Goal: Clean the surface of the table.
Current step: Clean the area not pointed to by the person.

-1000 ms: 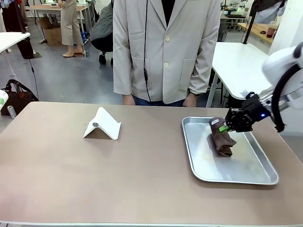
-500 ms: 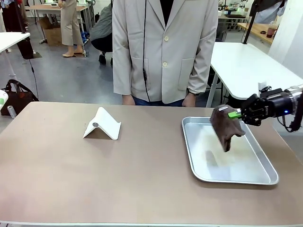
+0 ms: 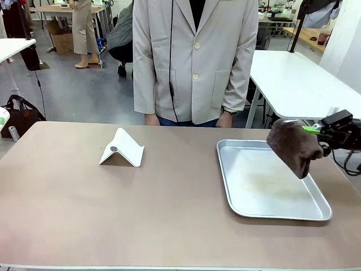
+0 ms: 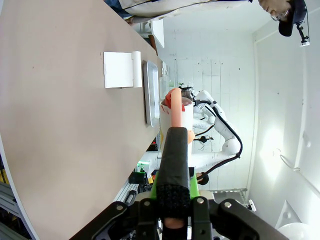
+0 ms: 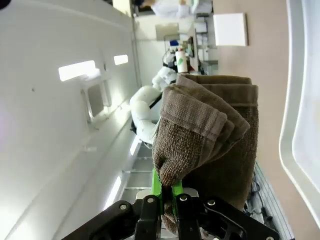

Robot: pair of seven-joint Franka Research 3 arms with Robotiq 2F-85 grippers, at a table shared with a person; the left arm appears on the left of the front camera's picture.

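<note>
Table point(image 3: 113, 214): brown top, below and leftward of right hand point(image 3: 311, 130); wiping not yet begun. Right hand clamped on folded brown cloth point(image 3: 293, 148), hung above tray point(image 3: 225, 180). Left hand point(image 4: 172, 195) closed on peach rod point(image 4: 175, 107). Risks: dangling cloth end snagging tray rim; shallow pinch slipping.

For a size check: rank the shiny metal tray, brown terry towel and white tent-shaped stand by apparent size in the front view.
1. Shiny metal tray.
2-3. Brown terry towel and white tent-shaped stand: near alike; the towel hangs lifted, so unranked.
</note>
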